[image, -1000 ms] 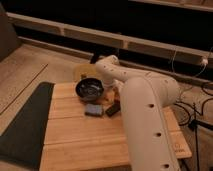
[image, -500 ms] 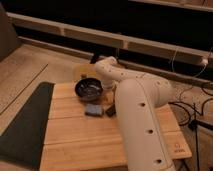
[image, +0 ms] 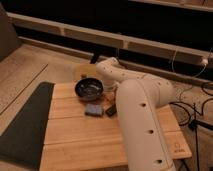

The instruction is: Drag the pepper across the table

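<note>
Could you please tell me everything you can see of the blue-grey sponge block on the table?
The sponge block is a small, flat, blue-grey rectangle, matte and soft by its look. It lies flat on the bamboo table, near the middle. It sits just in front of the dark bowl, seemingly apart from it. The black bar lies close by, toward the picture's right. Nothing holds it. The gripper hangs just beyond it, between the bowl and the white arm.

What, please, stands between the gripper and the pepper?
I cannot tell: the white arm hides both gripper and pepper. On the table, a bowl, sponge and black bar lie beside the arm.
</note>
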You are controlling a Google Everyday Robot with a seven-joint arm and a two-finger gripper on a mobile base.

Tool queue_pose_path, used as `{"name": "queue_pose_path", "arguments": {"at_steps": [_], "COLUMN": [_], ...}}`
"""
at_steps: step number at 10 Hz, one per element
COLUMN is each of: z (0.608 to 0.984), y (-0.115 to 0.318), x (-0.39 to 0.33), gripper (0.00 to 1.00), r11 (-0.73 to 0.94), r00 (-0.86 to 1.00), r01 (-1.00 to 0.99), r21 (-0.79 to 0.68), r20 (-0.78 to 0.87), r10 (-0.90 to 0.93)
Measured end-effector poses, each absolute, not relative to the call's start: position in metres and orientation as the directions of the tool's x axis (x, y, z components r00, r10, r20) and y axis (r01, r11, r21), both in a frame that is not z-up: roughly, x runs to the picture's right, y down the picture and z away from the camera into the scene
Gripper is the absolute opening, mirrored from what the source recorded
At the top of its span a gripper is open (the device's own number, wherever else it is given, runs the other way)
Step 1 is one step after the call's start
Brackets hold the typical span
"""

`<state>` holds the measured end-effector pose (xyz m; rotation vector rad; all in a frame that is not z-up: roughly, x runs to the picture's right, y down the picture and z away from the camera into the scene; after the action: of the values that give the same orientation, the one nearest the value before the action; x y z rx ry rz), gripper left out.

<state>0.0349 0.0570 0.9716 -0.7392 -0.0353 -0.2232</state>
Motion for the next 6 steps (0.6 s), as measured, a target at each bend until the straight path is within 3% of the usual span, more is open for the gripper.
{"name": "queue_pose_path", "arguments": {"at_steps": [6], "z": [0.944], "y": [0.028], "x": [0.069], "gripper": [0.10], "r11": [0.768], "r00": [0.988], "r01": [0.140], "r21": [-0.625], "r20": [0.032], "r10": [-0.154]}}
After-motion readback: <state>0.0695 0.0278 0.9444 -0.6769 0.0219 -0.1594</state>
